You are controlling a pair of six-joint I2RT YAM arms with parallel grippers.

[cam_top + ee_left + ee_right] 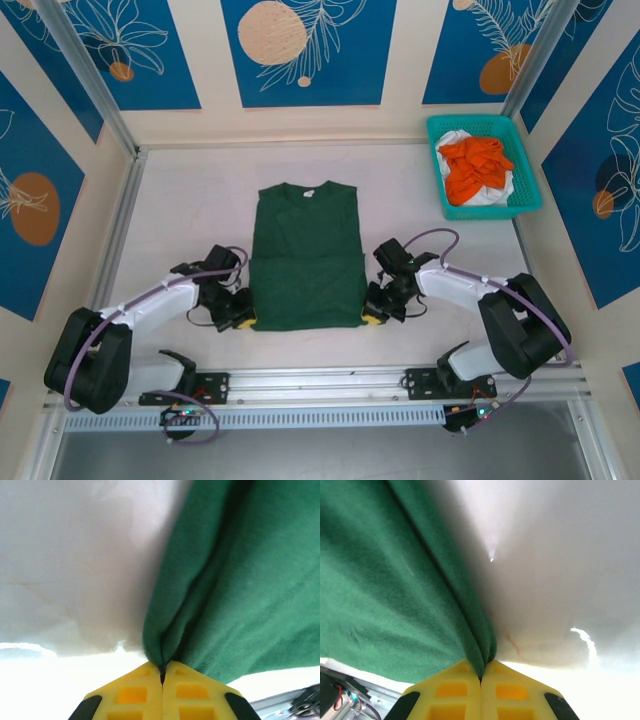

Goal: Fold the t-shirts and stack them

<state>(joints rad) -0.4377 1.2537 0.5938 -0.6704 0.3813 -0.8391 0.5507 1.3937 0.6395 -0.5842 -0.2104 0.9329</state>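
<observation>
Green shirt [305,255] lies lengthwise away from us; our left gripper [244,321] and right gripper [372,318] each clamp tight on a near corner.

Plain dark green tee [305,255], no print, on off-white table [180,210]. Teal mesh basket [527,195]: bright orange tee [478,165] & white tee [497,192]. Arms [150,300] white & black, lilac cables [440,235]. Fingers [132,695] yellow, black trim. Walls [405,60] cream w/ blue panels, peach-orange discs, white leaf outlines.
</observation>
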